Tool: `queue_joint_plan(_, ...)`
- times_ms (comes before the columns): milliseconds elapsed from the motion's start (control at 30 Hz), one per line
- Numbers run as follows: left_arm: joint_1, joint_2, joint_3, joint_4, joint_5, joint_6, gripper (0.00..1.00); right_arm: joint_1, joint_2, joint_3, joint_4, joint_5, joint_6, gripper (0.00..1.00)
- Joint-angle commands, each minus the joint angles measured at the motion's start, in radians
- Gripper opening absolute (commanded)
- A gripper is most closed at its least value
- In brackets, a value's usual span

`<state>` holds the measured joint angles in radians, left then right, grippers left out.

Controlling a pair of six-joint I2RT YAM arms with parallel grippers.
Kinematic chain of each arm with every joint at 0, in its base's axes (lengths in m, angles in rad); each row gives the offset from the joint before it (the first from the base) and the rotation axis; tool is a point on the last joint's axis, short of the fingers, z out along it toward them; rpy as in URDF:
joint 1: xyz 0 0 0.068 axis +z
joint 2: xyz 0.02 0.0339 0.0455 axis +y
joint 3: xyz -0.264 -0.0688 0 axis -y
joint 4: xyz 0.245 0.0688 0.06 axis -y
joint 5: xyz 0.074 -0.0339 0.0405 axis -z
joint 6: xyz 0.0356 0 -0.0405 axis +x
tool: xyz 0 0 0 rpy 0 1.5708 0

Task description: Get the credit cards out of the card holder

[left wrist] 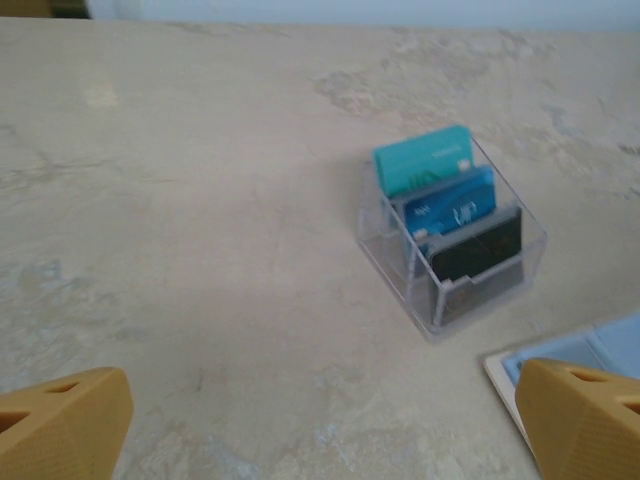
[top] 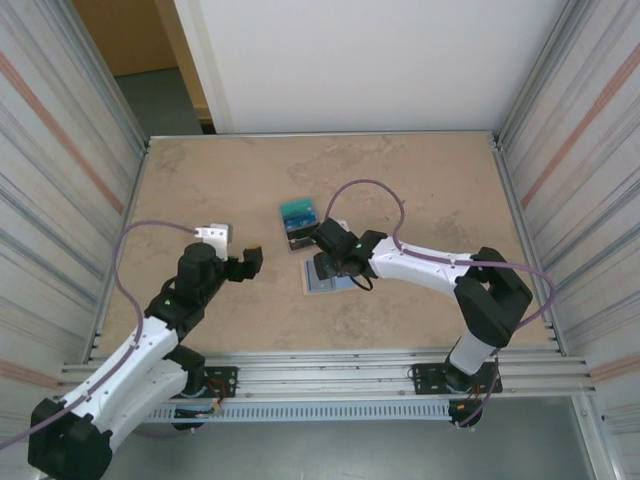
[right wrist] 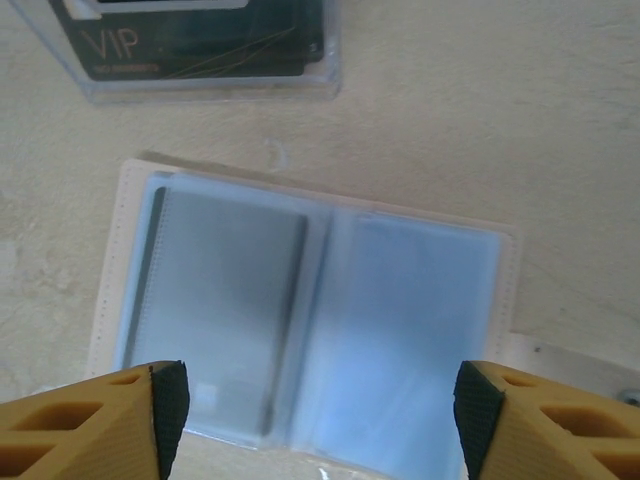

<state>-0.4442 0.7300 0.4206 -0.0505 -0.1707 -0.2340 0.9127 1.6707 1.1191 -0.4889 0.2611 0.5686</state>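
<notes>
Mid-frame in the top view, the holder [top: 320, 284] lies open on the table [top: 220, 170] beneath the right jaws, parted and empty, left jaws gaping idle; what looks like a card [right wrist: 220, 300] sits sleeved, needing an edge pinch.

The open flat card holder, pale blue inside with a cream rim [right wrist: 400, 330], lies on the sandy stone-look surface [top: 200, 190] near the middle. The small clear plastic box [top: 298, 224] sits just behind it, a bit to the left. Thin plastic credit cards stand in the box one behind another, dark [left wrist: 480, 245] in front, blue [left wrist: 455, 205] in the middle and teal [left wrist: 425, 160] at the back. The right claw [right wrist: 320, 400] hangs over the holder, and the left claw [top: 250, 262] is off to the left, well apart.
</notes>
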Motion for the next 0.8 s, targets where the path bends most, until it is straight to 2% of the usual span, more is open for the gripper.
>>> queue_joint_plan(0, 0.010, -0.040, -0.026, 0.056, -0.108, -0.095, 0.99, 0.014, 0.035, 0.043, -0.026, -0.005, 0.001, 0.70)
queue_joint_plan(400, 0.016, -0.039, -0.065, 0.097, -0.150, -0.143, 0.99, 0.065, 0.136, 0.119, -0.062, -0.010, -0.030, 0.54)
queue_joint_plan(567, 0.016, -0.026, -0.062, 0.082, -0.161, -0.147, 0.99, 0.066, 0.171, 0.135, -0.050, -0.056, -0.030, 0.54)
queue_joint_plan(767, 0.016, -0.018, -0.057, 0.068, -0.168, -0.162, 0.99, 0.066, 0.203, 0.142, -0.048, -0.095, -0.018, 0.58)
